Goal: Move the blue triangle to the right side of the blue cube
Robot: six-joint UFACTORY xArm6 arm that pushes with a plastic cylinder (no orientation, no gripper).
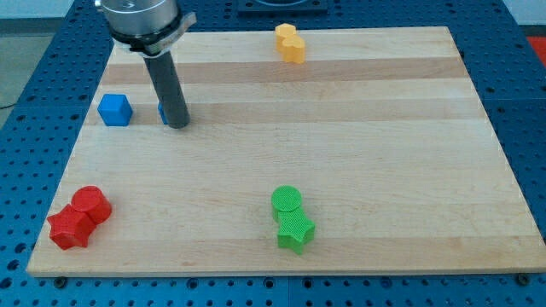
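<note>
The blue cube point(114, 110) sits near the view's left edge of the wooden board point(341, 153). Just to its right, a small sliver of the blue triangle point(161, 112) shows from behind the dark rod, which hides most of it. My tip point(177, 124) rests on the board right against the triangle, on its right side, about a block's width to the right of the cube.
Two yellow blocks point(290, 43) stand together at the view's top centre. A green cylinder point(287, 201) and a green star point(295, 231) touch at the bottom centre. A red cylinder point(92, 205) and a red star point(70, 228) sit at the bottom left corner.
</note>
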